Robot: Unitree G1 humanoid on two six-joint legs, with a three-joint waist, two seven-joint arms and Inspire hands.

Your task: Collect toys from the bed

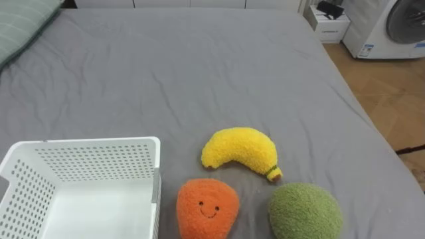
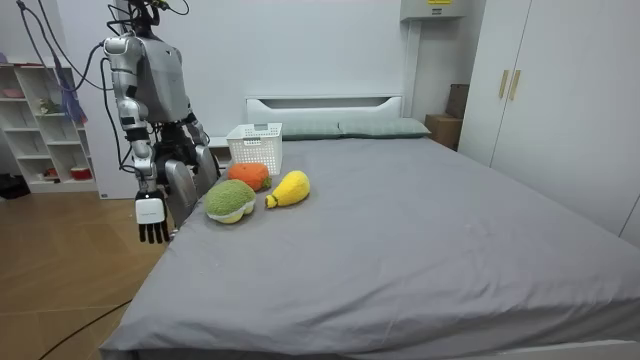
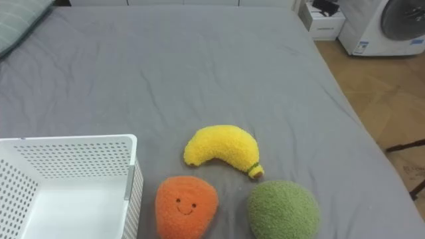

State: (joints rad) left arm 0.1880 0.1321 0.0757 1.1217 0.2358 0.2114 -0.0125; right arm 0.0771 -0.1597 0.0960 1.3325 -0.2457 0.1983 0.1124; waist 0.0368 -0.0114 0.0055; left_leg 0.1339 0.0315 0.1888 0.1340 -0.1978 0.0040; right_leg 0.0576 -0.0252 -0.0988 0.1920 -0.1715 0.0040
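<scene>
Three plush toys lie on the grey bed close to its near edge: a yellow banana, an orange one with a smiling face and a round green one. A white perforated basket stands empty just left of the orange toy. In the room view I stand at the bed's side, facing the toys and the basket. My right hand hangs by my side below the mattress edge, its fingers straight and holding nothing.
A striped green pillow lies at the far left of the bed. Beyond the bed's right edge are wooden floor, a white cardboard box and a washing machine. An open shelf stands behind me.
</scene>
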